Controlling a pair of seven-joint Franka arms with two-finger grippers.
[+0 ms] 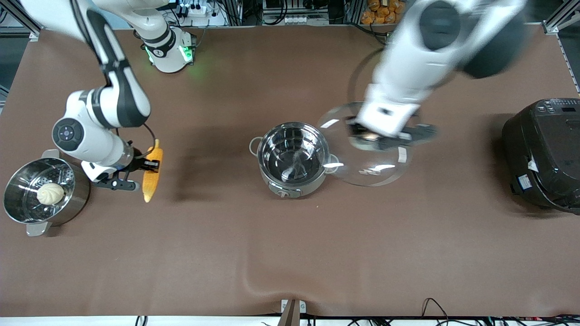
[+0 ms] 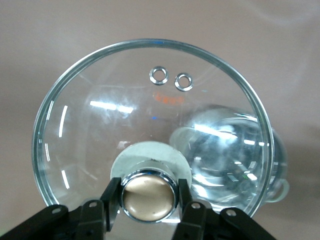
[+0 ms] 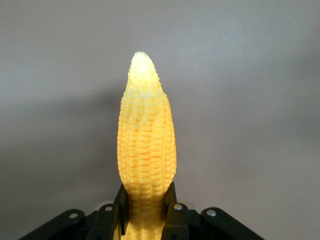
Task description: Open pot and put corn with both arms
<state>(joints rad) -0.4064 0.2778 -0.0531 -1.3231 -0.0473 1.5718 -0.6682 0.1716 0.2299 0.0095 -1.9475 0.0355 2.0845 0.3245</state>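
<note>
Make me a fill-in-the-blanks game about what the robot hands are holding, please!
1. The left hand grips the glass lid by its copper ____.
2. The right hand holds the yellow ____.
3. The pot in the middle of the table has its lid ____.
4. A white bun sits in the ____ beside the right hand.

Missing words: knob; corn; off; steamer pot

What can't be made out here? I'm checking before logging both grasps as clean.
- Corn: butt end hidden between the right gripper fingers, right wrist view.
- Left gripper: motion-blurred in front view.
- Lid: rim partly hidden by the gripper fingers, left wrist view.
- Pot: knob markings too small.
</note>
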